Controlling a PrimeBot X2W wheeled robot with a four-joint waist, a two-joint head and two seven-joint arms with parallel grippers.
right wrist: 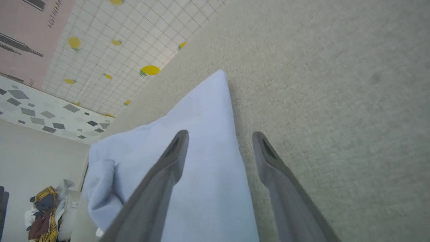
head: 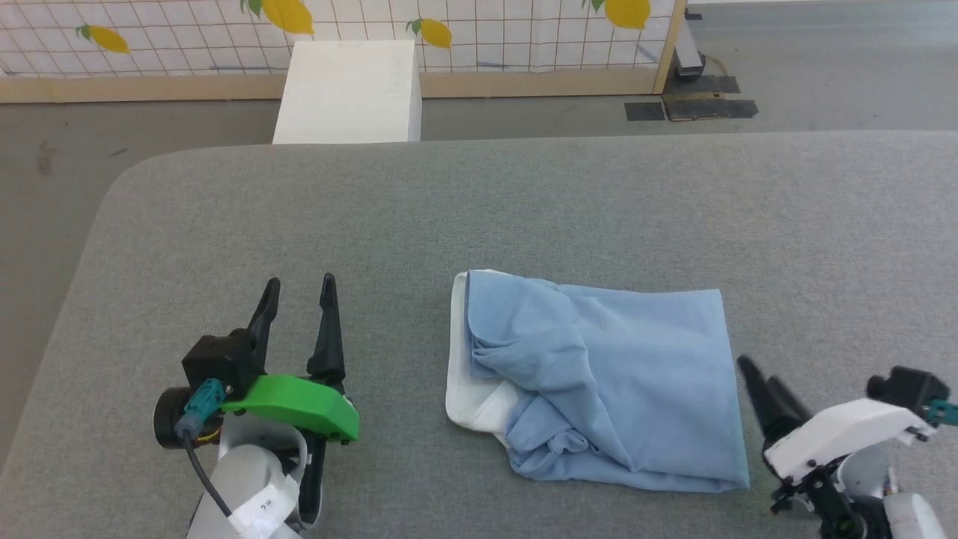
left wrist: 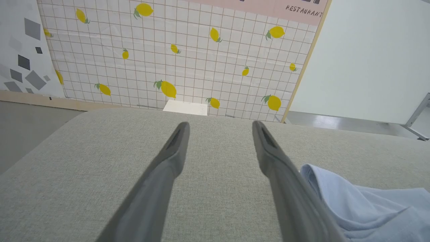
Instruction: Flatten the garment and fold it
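Note:
The light blue polo shirt [head: 599,382] lies folded into a rough rectangle on the grey table [head: 479,217], its white collar [head: 468,397] poking out at the left side; button and script are hidden. My left gripper [head: 298,290] stands open to the left of the shirt, apart from it; in the left wrist view the gripper [left wrist: 220,129] has bare table between its fingers, with the shirt [left wrist: 366,208] at lower right. My right gripper [head: 748,370] hovers at the shirt's right edge. In the right wrist view this gripper [right wrist: 220,137] is open and straddles the edge of the shirt [right wrist: 201,151].
A white box [head: 352,90] stands on the floor beyond the table's far edge, before a lemon-patterned partition [head: 486,30]. The table's rounded far-left corner [head: 131,176] is in view. A pile of clothes [right wrist: 43,211] lies far off in the right wrist view.

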